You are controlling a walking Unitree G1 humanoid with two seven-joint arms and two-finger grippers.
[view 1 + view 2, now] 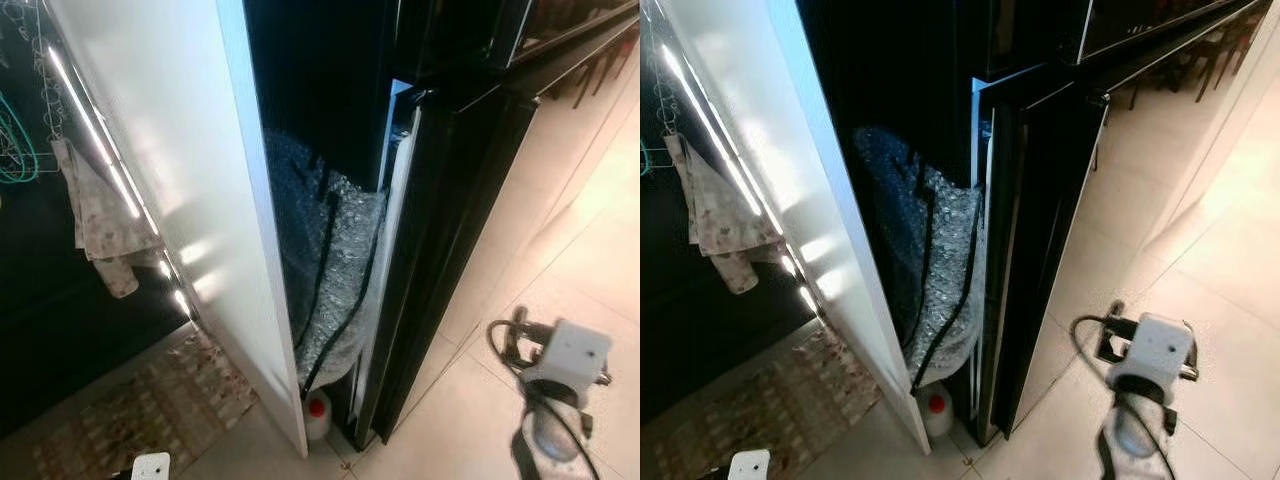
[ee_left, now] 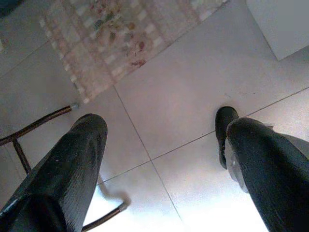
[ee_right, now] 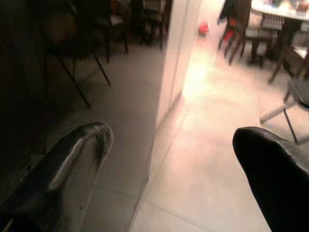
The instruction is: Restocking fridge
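Where heads see fridge [image 1: 440, 230], wrists see floor [image 2: 193, 96]

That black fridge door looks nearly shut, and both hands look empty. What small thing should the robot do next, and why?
Probably bring the right hand up to the edge of the black fridge door and pull it wider. The door stands just ajar, with bubble wrap and a red-capped bottle in the gap beside it. Both the right and the left hand are open and hold nothing.
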